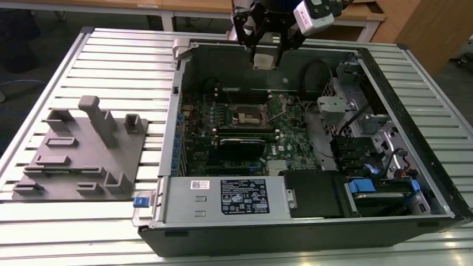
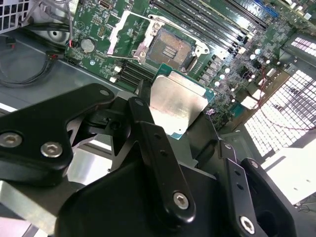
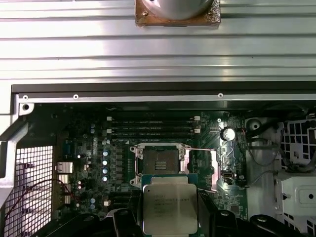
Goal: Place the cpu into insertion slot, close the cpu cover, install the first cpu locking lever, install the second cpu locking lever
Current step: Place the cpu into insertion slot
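Gripper (image 1: 265, 55) noted closed on the cpu (image 2: 177, 101), the chip being pinched at two opposite edges between the black fingers (image 2: 143, 116), with its silvery metal top shown in both wrist views. In the exterior view, the held chip is seen at about 12 o'clock from the insertion slot (image 1: 250, 115), well apart from it and raised near the far wall of the open computer case (image 1: 384, 88). The slot is left uncovered: its gold-tan contact field is exposed in the first wrist view (image 3: 159, 162), and no chip is seated in it. The cpu cover (image 2: 116, 34) is seen swung up and open just beside the socket in the second wrist view. The socket is set into the green circuit board (image 1: 292, 130), and long black memory slots (image 3: 153, 126) are recorded close by it. A grey moulded fixture (image 1: 81, 149) is laid on the slatted table (image 1: 111, 50) at about 9 o'clock from the case in the exterior view.
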`<state>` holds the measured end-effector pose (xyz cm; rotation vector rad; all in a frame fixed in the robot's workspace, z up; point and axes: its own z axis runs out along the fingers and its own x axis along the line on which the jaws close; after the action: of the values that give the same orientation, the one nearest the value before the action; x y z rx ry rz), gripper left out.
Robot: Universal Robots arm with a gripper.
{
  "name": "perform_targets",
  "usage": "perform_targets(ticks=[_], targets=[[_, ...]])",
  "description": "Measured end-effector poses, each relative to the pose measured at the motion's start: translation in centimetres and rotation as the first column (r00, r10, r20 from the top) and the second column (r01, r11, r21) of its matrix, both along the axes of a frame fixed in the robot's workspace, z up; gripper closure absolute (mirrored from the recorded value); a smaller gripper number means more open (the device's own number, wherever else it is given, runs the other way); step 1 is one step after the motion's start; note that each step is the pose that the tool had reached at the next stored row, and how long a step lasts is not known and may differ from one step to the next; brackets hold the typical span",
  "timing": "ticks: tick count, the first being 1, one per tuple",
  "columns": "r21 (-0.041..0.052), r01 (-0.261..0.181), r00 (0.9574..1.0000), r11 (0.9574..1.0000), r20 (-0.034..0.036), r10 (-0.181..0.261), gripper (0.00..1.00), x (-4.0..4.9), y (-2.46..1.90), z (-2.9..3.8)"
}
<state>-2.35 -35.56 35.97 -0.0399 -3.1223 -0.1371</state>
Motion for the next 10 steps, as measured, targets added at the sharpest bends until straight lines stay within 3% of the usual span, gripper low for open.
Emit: perform_targets(ticks=[10], targets=[[0.0001,0.0,1.0,1.0,0.0005,0.0,0.46,0.0,0.0,-0.36]])
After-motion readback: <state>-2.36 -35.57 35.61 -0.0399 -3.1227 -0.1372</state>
